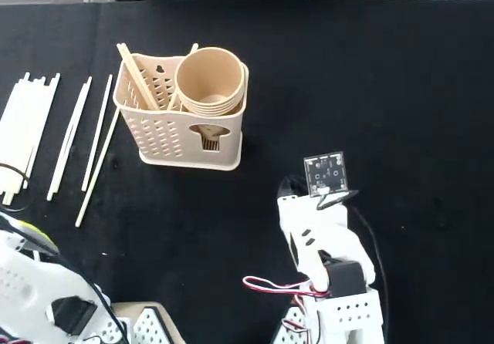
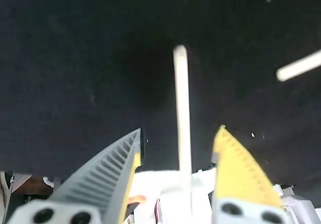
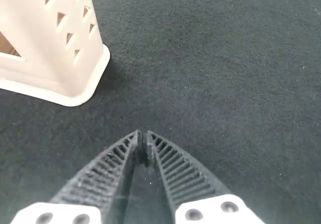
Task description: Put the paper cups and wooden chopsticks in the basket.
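**Cups & some sticks in basket, loose sticks still on cloth**

The basket (image 1: 166,139) is cream plastic, a rectangular tub w/ rows of small cut-out holes in its walls and a larger shaped opening on the near side. It stands upright on the matte black cloth (image 1: 370,89). Inside, on the right, sits a nested stack of tan paper cups (image 1: 208,82), round mouths up and rims layered. On the left, a few wooden chopsticks (image 1: 137,78) lean diagonally, tips poking above the rim.

Left of the basket, loose chopsticks (image 1: 97,132) lie flat on the cloth. They are thin, pale and straight, roughly parallel. Farther left are more pale chopsticks (image 1: 27,124), side by side.

The left gripper (image 2: 179,130) is low over the cloth. Its ribbed fingers, one grey and one yellow, are spread apart, and a round pale stick (image 2: 181,93) runs between them, touching neither. Another stick end (image 2: 301,66) lies off to one side.

The right gripper (image 3: 143,133) has black ribbed fingers w/ tips pressed together, holding nothing. It sits above the cloth near the basket's rounded bottom corner (image 3: 75,91).
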Robot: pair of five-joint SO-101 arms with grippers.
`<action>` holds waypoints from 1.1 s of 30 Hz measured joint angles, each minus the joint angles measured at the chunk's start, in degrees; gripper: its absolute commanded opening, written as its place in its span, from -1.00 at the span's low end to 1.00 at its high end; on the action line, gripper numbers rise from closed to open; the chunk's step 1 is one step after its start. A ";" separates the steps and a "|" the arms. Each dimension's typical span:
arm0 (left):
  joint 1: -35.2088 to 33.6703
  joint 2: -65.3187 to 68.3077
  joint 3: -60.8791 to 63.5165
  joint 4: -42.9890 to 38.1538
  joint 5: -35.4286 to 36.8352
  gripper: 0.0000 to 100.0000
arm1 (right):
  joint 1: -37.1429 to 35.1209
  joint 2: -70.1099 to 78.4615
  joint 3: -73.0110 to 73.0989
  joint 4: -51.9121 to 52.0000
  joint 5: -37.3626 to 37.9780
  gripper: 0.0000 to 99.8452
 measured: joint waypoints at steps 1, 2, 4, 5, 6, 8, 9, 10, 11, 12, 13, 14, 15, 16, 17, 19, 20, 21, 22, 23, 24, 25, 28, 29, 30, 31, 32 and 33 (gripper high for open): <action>0.00 1.14 -0.88 0.00 0.00 -0.88 | 0.00 0.00 0.00 0.00 0.00 -0.97; 0.00 2.11 -1.85 0.00 0.00 -0.93 | 0.00 0.00 0.00 0.00 0.00 -0.97; 0.00 3.60 -3.60 0.00 -0.09 -0.94 | 0.00 0.00 0.00 0.00 0.00 -0.97; 0.09 3.96 -3.96 0.00 -0.09 -0.94 | 0.00 0.00 0.00 0.00 0.00 -0.97; 0.53 4.40 -4.04 0.00 -0.09 -0.94 | 0.00 0.00 0.00 0.00 0.00 -0.97; 1.58 5.19 -4.13 0.00 -0.09 -0.94 | 0.00 0.00 0.00 0.00 0.00 -0.97; 2.02 5.36 -4.13 0.00 -0.09 -0.94 | 0.00 0.00 0.00 0.00 0.00 -0.97; 2.37 5.36 -4.13 0.00 -0.09 -0.94 | 0.00 0.00 0.00 0.00 0.00 -0.97; 2.64 5.36 -4.22 0.00 -0.09 -0.94 | 0.00 0.00 0.00 0.00 0.00 -0.97; 2.81 5.36 -4.48 0.00 -0.09 -0.94 | 0.00 0.00 0.00 0.00 0.00 -0.97; 2.90 5.36 -4.92 0.00 -0.09 -0.94 | 0.00 0.00 0.00 0.00 0.00 -0.97; 2.90 5.36 -5.63 0.00 -0.09 -0.94 | 0.00 0.00 0.00 0.00 0.00 -0.97; 3.08 5.36 -6.59 0.00 -0.09 -0.94 | 0.00 0.00 0.00 0.00 0.00 -0.97; 3.08 5.36 -7.82 0.26 -0.09 -0.94 | 0.00 0.00 0.00 0.00 0.00 -0.97; 3.08 5.36 -9.49 0.79 -0.09 -0.94 | 0.00 0.00 0.00 0.00 0.00 -0.97; 3.08 5.36 -13.63 2.55 -0.09 -0.94 | 0.00 0.00 0.00 0.00 0.00 -0.97; 3.08 5.45 -16.26 3.34 -0.09 -0.94 | 0.00 0.00 0.00 0.00 0.00 -0.97; 3.08 5.45 -18.99 3.87 -0.09 -0.94 | 0.00 0.00 0.00 0.00 0.00 -0.97; 3.25 5.45 -22.07 4.13 0.09 -0.94 | 0.00 0.00 0.00 0.00 0.00 -0.97; 3.43 5.45 -25.23 4.22 0.62 -0.94 | 0.00 0.00 0.00 0.00 0.00 -0.97; 3.69 5.45 -28.22 4.22 1.76 -0.94 | 0.00 0.00 0.00 0.00 0.00 -0.97; 4.22 5.45 -31.21 4.40 3.08 -0.94 | 0.00 0.00 0.00 0.00 0.00 -0.97; 6.77 5.45 -38.86 4.40 6.15 -0.94 | 0.00 0.00 0.00 0.00 0.00 -0.97; 8.18 5.45 -40.79 4.40 7.03 -0.94 | 0.00 0.00 0.00 0.00 0.00 -0.97; 9.67 5.45 -42.64 4.40 7.74 -0.94 | 0.00 0.00 0.00 0.00 0.00 -0.97; 11.25 5.45 -44.13 4.40 8.53 -0.94 | 0.00 0.00 0.00 0.00 0.00 -0.97; 12.84 5.45 -45.36 4.57 9.32 -0.94 | 0.00 0.00 0.00 0.00 0.00 -0.97; 14.33 5.45 -46.24 4.48 9.76 -0.94 | 0.00 0.00 0.00 0.00 0.00 -0.97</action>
